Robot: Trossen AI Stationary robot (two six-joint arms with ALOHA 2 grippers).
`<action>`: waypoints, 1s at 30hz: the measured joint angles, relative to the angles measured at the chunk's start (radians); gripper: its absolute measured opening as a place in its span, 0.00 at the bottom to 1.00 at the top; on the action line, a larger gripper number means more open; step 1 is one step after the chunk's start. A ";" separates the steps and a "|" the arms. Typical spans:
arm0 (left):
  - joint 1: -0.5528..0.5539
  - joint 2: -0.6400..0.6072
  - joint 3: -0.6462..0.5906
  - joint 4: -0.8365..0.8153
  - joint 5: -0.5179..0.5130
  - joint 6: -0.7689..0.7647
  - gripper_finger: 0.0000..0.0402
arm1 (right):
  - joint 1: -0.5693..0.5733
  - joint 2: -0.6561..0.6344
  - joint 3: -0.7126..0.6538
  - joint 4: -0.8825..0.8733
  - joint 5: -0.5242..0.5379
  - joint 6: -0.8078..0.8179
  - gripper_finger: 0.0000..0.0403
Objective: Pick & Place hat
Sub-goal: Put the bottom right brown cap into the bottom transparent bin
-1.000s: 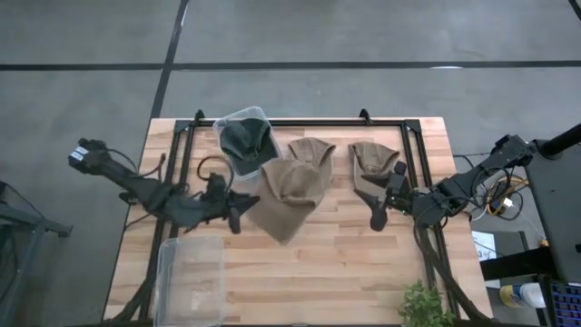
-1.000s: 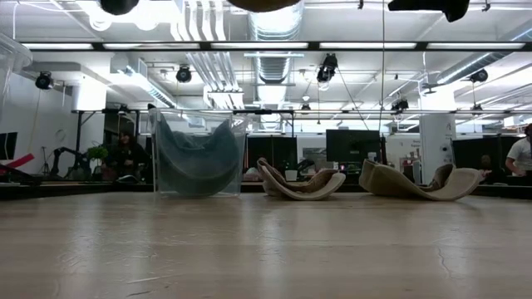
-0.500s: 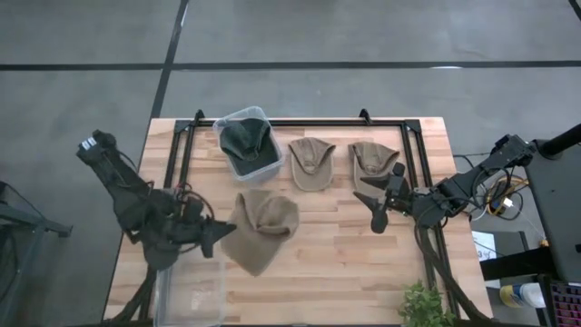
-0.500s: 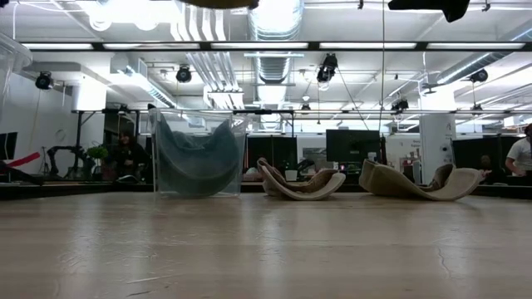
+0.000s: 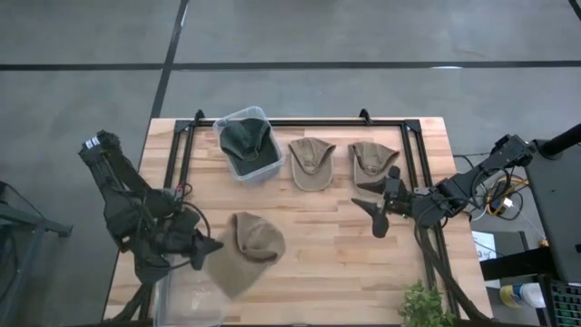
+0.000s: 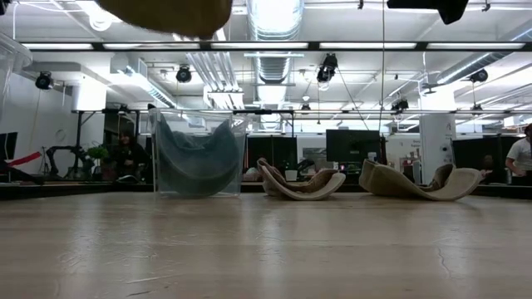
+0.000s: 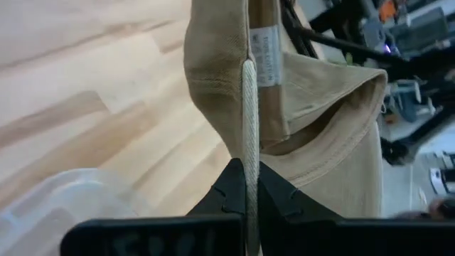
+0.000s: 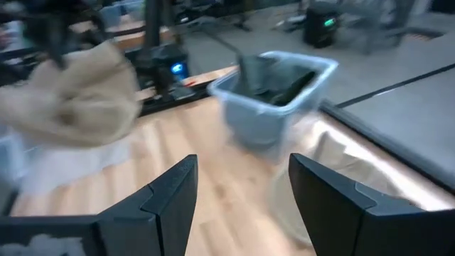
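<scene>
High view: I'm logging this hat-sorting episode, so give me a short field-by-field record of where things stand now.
held item: tan hat, hanging from the left gripper, clear of the table
left gripper: shut on the hat's edge, beside the empty clear bin at the near left
right gripper: open, hovering empty by the right tan hat
far bin: clear bin holding a dark green hat
on table: middle tan hat and right tan hat, side by side

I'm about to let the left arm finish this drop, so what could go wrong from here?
The left gripper pinches only a thin edge of the tan hat, so it might slip early. The hat hangs mostly beside the empty clear bin, not over it, so it may drape the rim or land on the table.
</scene>
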 joint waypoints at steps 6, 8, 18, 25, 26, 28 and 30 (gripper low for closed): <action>0.002 -0.006 0.001 -0.068 -0.038 -0.042 0.02 | 0.000 0.000 0.000 0.018 -0.196 -0.047 0.53; 0.000 -0.008 0.009 -0.086 -0.002 -0.067 0.02 | 0.000 0.000 0.000 0.035 -0.285 -0.084 0.53; 0.002 -0.007 0.026 -0.086 0.177 -0.079 0.02 | -0.001 0.098 0.000 0.190 -0.439 -0.237 0.53; 0.001 -0.043 0.026 -0.137 0.297 -0.101 0.02 | -0.002 0.193 0.000 0.211 -0.438 -0.279 0.53; 0.002 -0.055 0.026 -0.148 0.291 -0.095 0.02 | -0.002 0.201 0.000 0.211 -0.439 -0.290 0.53; 0.002 -0.069 0.045 -0.196 0.282 -0.095 0.02 | -0.002 0.217 0.000 0.222 -0.438 -0.298 0.53; 0.002 -0.072 0.083 -0.238 0.280 -0.084 0.02 | -0.003 0.229 0.000 0.235 -0.438 -0.314 0.53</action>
